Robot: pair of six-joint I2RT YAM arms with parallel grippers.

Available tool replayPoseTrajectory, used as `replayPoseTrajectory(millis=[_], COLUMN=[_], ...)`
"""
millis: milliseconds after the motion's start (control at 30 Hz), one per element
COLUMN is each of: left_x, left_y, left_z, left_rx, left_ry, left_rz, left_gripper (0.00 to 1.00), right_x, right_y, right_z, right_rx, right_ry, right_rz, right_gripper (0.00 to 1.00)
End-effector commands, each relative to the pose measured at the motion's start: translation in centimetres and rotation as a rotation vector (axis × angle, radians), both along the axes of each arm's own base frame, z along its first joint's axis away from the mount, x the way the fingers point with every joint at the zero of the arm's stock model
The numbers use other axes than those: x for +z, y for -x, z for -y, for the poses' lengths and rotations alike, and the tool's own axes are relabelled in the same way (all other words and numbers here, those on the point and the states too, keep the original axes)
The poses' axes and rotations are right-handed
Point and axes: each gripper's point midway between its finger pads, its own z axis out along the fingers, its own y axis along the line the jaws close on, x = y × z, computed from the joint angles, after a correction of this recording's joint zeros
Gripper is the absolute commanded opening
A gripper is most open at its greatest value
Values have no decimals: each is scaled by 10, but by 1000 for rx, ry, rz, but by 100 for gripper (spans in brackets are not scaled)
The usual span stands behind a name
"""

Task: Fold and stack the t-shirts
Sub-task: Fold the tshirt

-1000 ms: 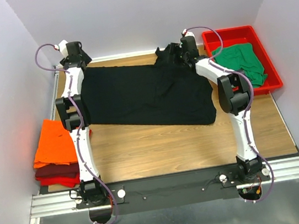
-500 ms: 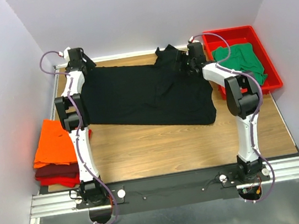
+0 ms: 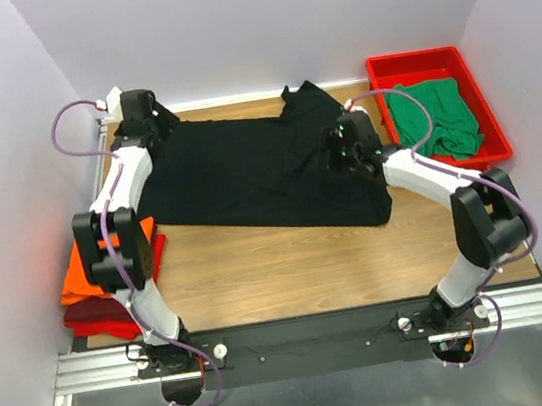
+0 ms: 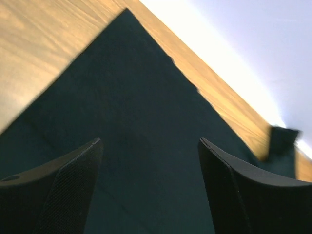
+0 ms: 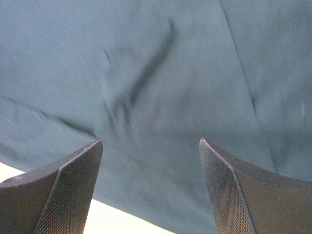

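Note:
The large black t-shirt (image 3: 257, 175) lies spread flat across the far half of the table. My left gripper (image 3: 161, 127) hovers open over its far left corner, where the black cloth (image 4: 126, 122) runs to a point between the fingers. Over the shirt's right side my right gripper (image 3: 336, 148) is open, with wrinkled black cloth (image 5: 161, 73) below and nothing held. A green t-shirt (image 3: 435, 114) lies crumpled in the red tray (image 3: 495, 131). At the left edge, a folded orange t-shirt (image 3: 77, 276) rests on a dark red one (image 3: 89, 311), partly behind my left arm.
White walls close in the table at the back and on both sides. A metal rail (image 3: 320, 332) with both arm bases runs along the near edge. Bare wood (image 3: 301, 269) shows between the black shirt and the rail.
My right gripper has moved from the shirt's far right corner toward me, over the shirt's right side. The left arm's elbow has dropped toward me; its gripper stays near the far left corner.

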Motion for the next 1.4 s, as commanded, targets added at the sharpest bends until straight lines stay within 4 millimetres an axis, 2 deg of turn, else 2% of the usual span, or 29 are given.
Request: replayPoseTrajectory(millis=[0, 67, 100, 133, 200, 333, 467, 567, 800, 1167, 1367], left_x=[-20, -35, -41, -55, -57, -78, -95, -99, -106, -135, -155], left_y=[41, 66, 74, 87, 98, 121, 125, 126, 130, 154, 172], left_z=[4, 1, -1, -3, -2, 2, 8, 15, 17, 30, 26], left_rx=[108, 147, 160, 174, 184, 180, 158, 140, 138, 138, 163], left_ry=[-16, -30, -37, -46, -40, -36, -31, -27, -39, 45, 38], left_rz=[-56, -113, -131, -168, -173, -216, -253, -263, -284, -371, -424], left_gripper=[86, 86, 86, 86, 85, 85, 85, 85, 85, 84, 83], right_x=[-36, -51, -51, -62, -75, -91, -106, -114, -117, -117, -121], right_y=[46, 61, 62, 69, 79, 89, 95, 98, 98, 96, 100], right_z=[22, 21, 19, 21, 25, 38, 56, 73, 121, 139, 133], right_rx=[-73, -59, -61, -58, -70, -122, -179, -223, -338, -383, -357], right_ry=[19, 7, 0, 11, 24, 57, 112, 141, 143, 136, 117], right_rz=[-134, -185, -188, -216, -248, -281, -306, -332, -371, -386, -407], right_gripper=[86, 83, 83, 82, 82, 82, 85, 86, 88, 89, 88])
